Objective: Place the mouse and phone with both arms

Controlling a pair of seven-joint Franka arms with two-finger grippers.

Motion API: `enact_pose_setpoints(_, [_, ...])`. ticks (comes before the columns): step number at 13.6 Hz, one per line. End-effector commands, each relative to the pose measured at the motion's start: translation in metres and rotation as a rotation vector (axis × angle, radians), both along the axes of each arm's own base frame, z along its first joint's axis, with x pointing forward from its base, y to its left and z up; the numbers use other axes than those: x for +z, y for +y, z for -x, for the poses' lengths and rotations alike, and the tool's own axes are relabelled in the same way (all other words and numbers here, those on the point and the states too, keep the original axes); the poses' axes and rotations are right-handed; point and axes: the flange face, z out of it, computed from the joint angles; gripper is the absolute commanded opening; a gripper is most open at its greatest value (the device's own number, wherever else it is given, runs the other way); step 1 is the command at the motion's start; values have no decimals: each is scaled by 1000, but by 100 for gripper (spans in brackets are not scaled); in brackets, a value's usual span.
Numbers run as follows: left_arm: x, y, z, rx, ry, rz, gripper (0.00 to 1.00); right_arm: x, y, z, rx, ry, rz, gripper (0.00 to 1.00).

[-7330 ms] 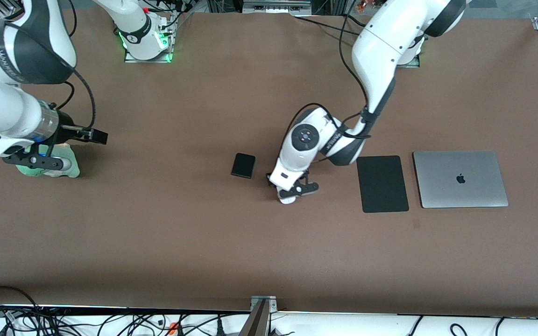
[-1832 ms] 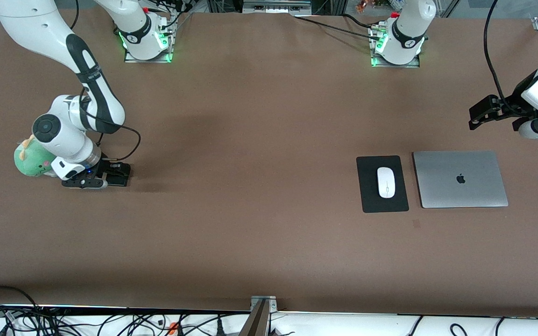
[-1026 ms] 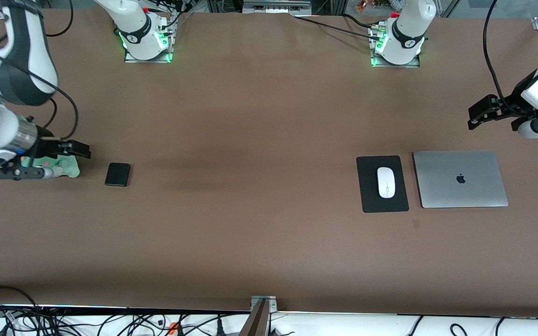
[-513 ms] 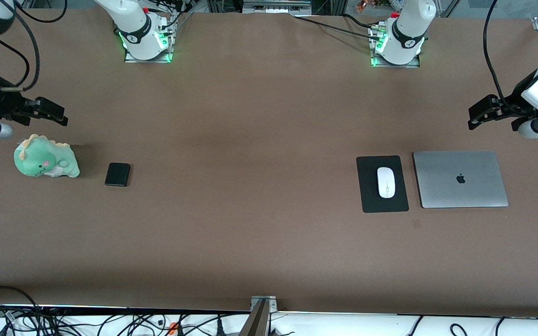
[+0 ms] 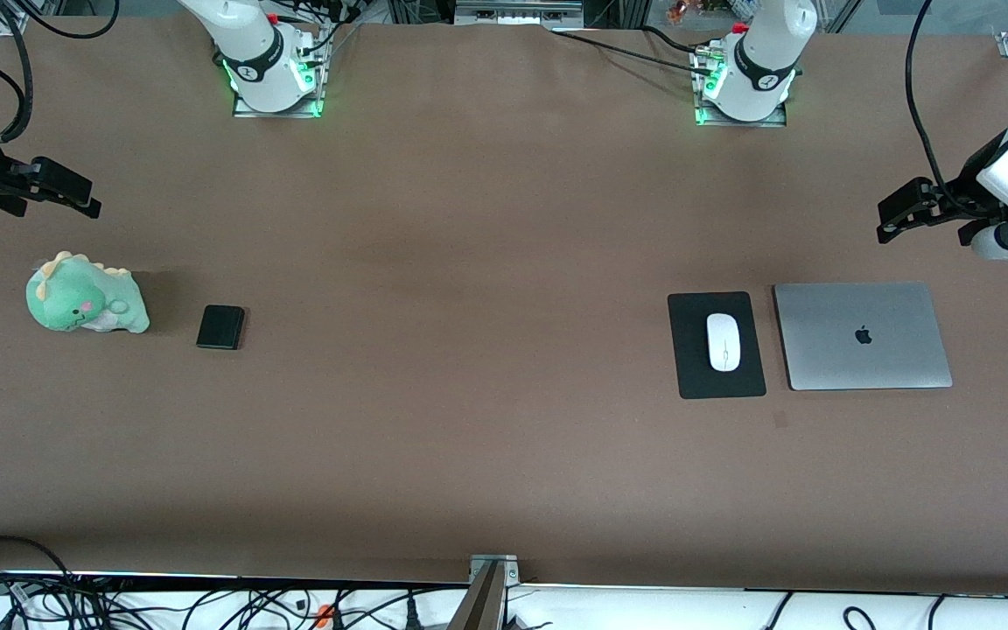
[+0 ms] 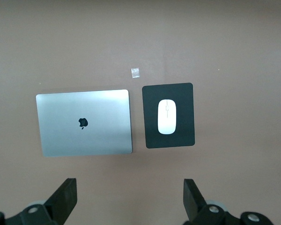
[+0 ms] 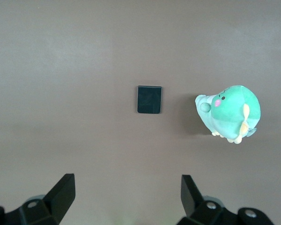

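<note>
The white mouse (image 5: 724, 341) lies on the black mouse pad (image 5: 696, 376) beside the laptop; it also shows in the left wrist view (image 6: 167, 116). The black phone (image 5: 220, 327) lies flat on the table beside a green plush, and shows in the right wrist view (image 7: 149, 99). My left gripper (image 5: 902, 214) is open and empty, up in the air over the table's edge at the left arm's end. My right gripper (image 5: 49, 192) is open and empty, high over the table's edge at the right arm's end, above the plush and phone.
A closed silver laptop (image 5: 863, 336) lies beside the mouse pad, toward the left arm's end. A green plush dinosaur (image 5: 84, 304) sits beside the phone, toward the right arm's end. A small pale scrap (image 6: 135, 72) lies near the pad's corner.
My right gripper has let go of the phone beside the plush, risen and drawn back toward its end of the table. The mouse now rests on the pad. The left arm has risen and drawn back too.
</note>
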Motion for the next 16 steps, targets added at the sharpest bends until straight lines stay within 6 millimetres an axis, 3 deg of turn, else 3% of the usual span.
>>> enact_pose_setpoints(1, [6,0,-3,0,-9,22,100,7,0,4,-11,5,12,100])
enact_pose_setpoints(16, [5,1,-3,3,-9,29,100,13,-6,2,-19,-21,31,100])
